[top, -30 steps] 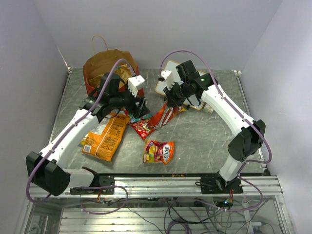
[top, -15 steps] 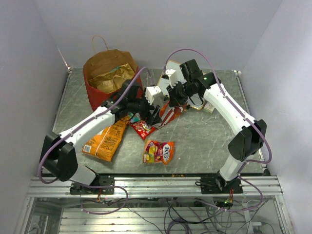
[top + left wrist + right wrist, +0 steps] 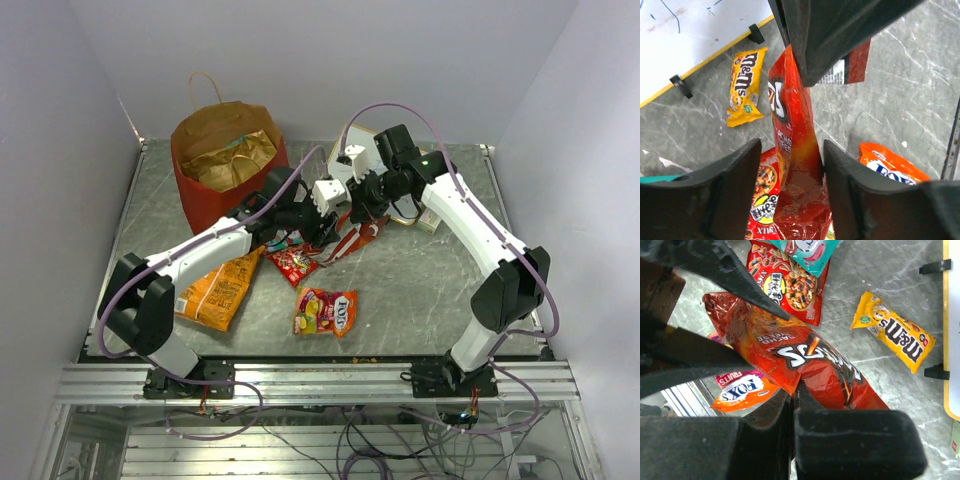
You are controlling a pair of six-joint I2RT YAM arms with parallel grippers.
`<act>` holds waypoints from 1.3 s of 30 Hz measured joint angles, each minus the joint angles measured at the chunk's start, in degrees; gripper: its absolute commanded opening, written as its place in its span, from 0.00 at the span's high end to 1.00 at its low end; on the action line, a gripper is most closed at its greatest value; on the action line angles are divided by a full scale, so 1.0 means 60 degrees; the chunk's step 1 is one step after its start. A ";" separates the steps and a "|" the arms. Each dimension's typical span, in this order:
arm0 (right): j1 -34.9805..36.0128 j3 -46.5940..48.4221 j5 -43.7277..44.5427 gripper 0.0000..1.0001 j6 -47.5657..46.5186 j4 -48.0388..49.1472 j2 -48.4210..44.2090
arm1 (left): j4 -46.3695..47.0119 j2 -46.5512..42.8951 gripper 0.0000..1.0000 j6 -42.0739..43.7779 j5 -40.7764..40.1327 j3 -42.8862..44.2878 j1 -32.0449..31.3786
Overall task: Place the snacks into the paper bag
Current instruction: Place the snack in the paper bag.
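Pinched in the right tool (image 3: 792, 407), shut tight on one end of the Doritos bag (image 3: 805, 357) and holding it slung clear of the worktop (image 3: 420, 280), near the middle. Straddled at the other end by the left tool (image 3: 791, 150), partway open, with one finger (image 3: 840, 170) against the foil and a gap beside the other. Around the packet, then, not clamped on it. Reads as a handover: stretched out this way to offer a free end to the arm nearer the paper bag (image 3: 195, 200), upright in the far left corner, open-mouthed, with a tan packet (image 3: 228, 160) already inside.

Lying flat and loose beneath the held packet:
- a red rice-cracker pack (image 3: 787, 282)
- a teal pack (image 3: 805, 250)
- a Fox's packet (image 3: 742, 390)
- an M&M's packet (image 3: 892, 332), just beside the yellow edge of the whiteboard (image 3: 690, 30)
- farther left, an orange chip bag (image 3: 215, 285), partly under the left forearm

Cramped at the grip itself, with both tools nearly touching and little margin for closing without knocking fingers together. Open above the scattered packets and back toward the paper bag, apart from its tall red rim and looped handle to clear. Probably safest to let go on the right only after a firm squeeze on the left, given how easily crinkly foil slips.
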 measured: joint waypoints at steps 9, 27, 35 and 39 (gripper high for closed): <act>-0.0266 -0.0215 -0.0248 1.00 -0.0011 0.0004 -0.0146 | 0.0382 0.0004 0.40 0.0386 0.0189 -0.0248 -0.0022; -0.0331 -0.0641 -0.0765 0.97 -0.0277 0.0000 -0.0667 | 0.0182 0.0357 0.93 0.0882 0.0656 -0.0164 -0.0026; -0.0419 -0.0681 -0.0743 0.60 -0.0776 -0.0106 -0.0907 | -0.1344 0.0339 0.93 0.1869 0.0739 0.0739 -0.0029; -0.0437 -0.0685 -0.0725 0.50 -0.1016 -0.0149 -0.1217 | -0.2262 0.0127 0.93 0.2401 0.0732 0.1220 -0.0029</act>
